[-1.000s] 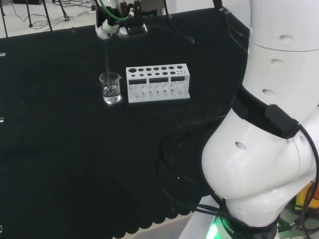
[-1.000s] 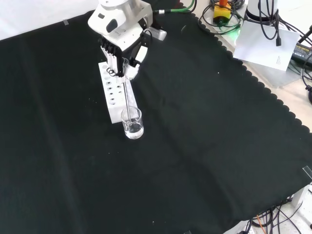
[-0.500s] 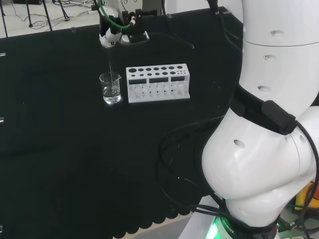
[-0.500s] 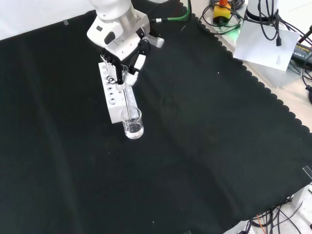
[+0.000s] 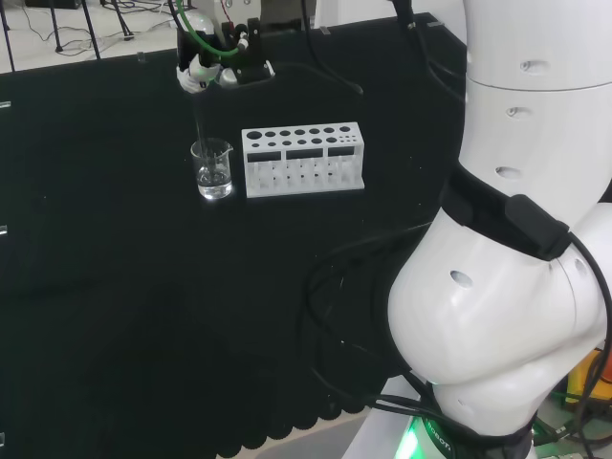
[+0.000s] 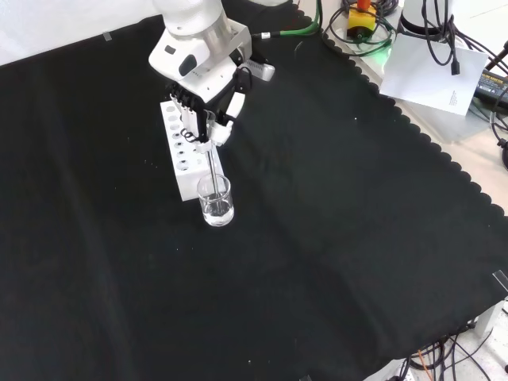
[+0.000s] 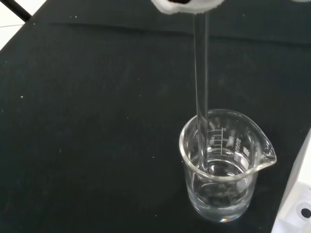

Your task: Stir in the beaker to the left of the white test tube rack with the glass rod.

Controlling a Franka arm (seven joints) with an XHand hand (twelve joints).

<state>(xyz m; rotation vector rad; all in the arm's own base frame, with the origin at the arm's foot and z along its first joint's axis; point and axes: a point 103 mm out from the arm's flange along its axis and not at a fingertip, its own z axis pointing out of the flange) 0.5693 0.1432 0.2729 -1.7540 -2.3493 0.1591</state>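
Item: hand (image 6: 208,119), fingers curled round the upper end of the glass rod (image 7: 200,97), poised above the beaker (image 6: 215,200). The beaker is clear, part-filled with clear liquid, and stands on the black cloth (image 6: 333,238) just left of the white test tube rack (image 5: 303,159) in the head view; the rod's lower end dips into the liquid close to the wall. Handling note: stirring likely goes best in small circles, rod near upright and off the glass, so the light beaker does not tip or slide.
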